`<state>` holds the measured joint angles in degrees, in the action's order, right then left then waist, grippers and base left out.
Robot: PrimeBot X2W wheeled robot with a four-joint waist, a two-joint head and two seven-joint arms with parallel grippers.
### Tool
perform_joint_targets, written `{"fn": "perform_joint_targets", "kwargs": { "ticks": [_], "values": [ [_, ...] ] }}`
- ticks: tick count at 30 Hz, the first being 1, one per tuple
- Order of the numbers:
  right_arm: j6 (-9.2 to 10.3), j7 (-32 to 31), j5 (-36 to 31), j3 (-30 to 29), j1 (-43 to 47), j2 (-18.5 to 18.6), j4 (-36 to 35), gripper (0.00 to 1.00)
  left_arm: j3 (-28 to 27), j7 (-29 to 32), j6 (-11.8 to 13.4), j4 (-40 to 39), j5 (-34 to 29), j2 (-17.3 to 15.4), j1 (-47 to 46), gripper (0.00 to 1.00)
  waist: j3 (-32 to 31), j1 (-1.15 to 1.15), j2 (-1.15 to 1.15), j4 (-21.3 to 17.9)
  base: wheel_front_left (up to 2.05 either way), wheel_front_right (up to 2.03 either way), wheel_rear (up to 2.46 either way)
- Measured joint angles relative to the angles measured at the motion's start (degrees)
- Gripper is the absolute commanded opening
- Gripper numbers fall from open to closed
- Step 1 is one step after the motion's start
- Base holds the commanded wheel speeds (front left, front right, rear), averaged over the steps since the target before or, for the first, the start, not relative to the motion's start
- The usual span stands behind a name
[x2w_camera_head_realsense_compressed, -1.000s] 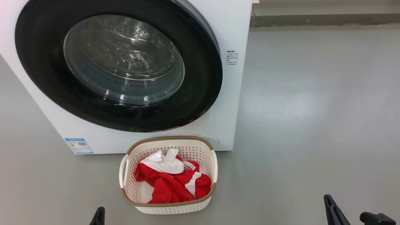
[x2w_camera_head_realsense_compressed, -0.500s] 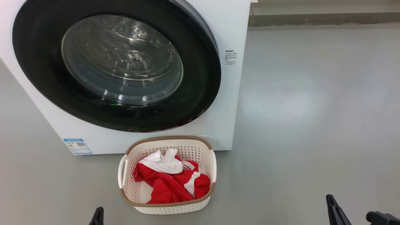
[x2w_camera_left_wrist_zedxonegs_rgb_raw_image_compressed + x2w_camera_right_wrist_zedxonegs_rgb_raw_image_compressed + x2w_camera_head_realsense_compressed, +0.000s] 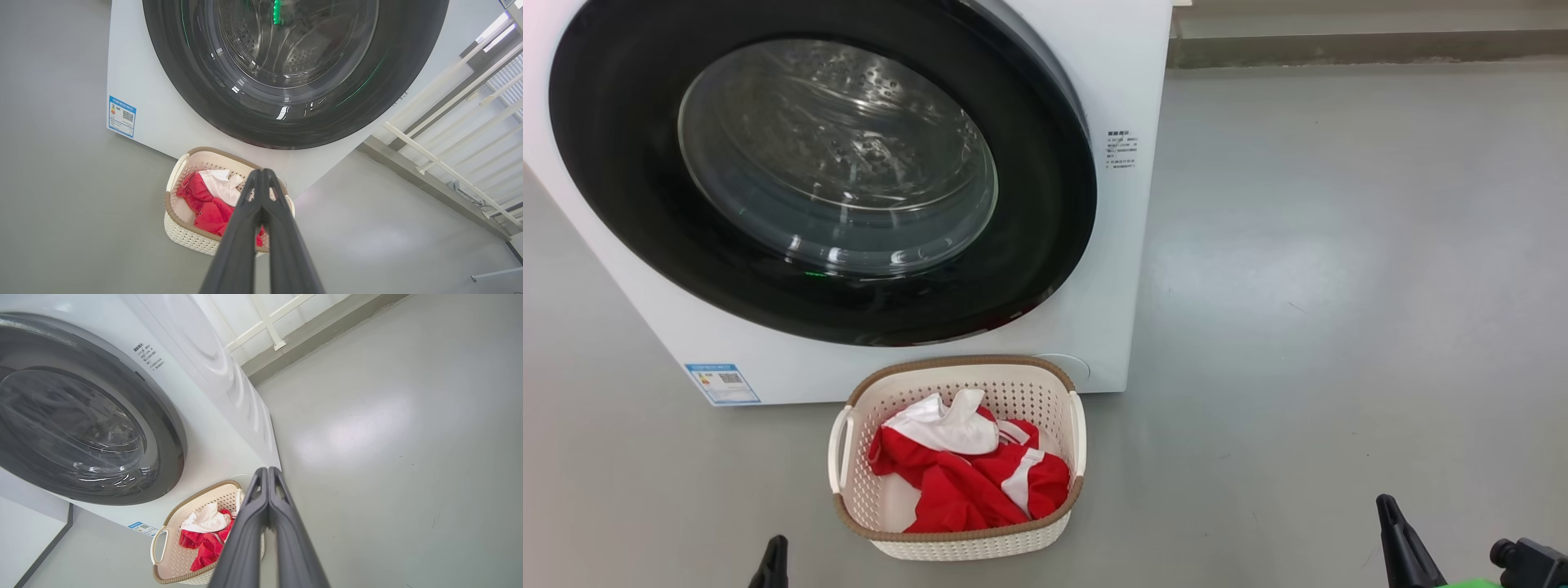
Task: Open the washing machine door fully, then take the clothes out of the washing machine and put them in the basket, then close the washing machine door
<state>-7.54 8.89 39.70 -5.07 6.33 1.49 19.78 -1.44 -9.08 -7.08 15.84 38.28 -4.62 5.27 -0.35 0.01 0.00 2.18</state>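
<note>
The washing machine (image 3: 1127,82) stands white at the upper left of the head view. The washing machine door (image 3: 1045,212), black-rimmed with a clear glass bowl, lies flush against its front, shut. On the floor just before the machine sits the basket (image 3: 956,363), and the red and white clothes (image 3: 964,482) lie bunched inside it. My left gripper (image 3: 772,563) pokes up at the bottom edge, left of the basket. My right gripper (image 3: 1396,543) is at the lower right, far from the basket. In the wrist views the left gripper (image 3: 261,173) and right gripper (image 3: 267,470) are both shut and hold nothing.
Grey floor (image 3: 1339,286) spreads wide to the right of the machine. A low wall ledge (image 3: 1339,49) runs along the back. A white railing (image 3: 449,171) rises to the right of the machine in the left wrist view. A blue label (image 3: 722,382) marks the machine's lower left.
The head camera has turned slightly, so machine and basket drift a little left. My right gripper's tip has risen a little in the head view. Door and clothes are unchanged.
</note>
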Motion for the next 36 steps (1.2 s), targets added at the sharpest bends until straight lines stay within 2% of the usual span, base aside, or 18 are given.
{"fn": "perform_joint_targets", "kwargs": {
  "ticks": [36],
  "values": [
    [0.00, -5.9, 20.0, -1.3, -3.9, 0.0, -1.5, 0.00, -1.0, 6.1, 0.0, -0.1, 20.8, 0.6, -3.4, 0.00, 0.2, 0.00, 0.00, -0.9, 0.00, 0.00, 0.00]
  ]
}}
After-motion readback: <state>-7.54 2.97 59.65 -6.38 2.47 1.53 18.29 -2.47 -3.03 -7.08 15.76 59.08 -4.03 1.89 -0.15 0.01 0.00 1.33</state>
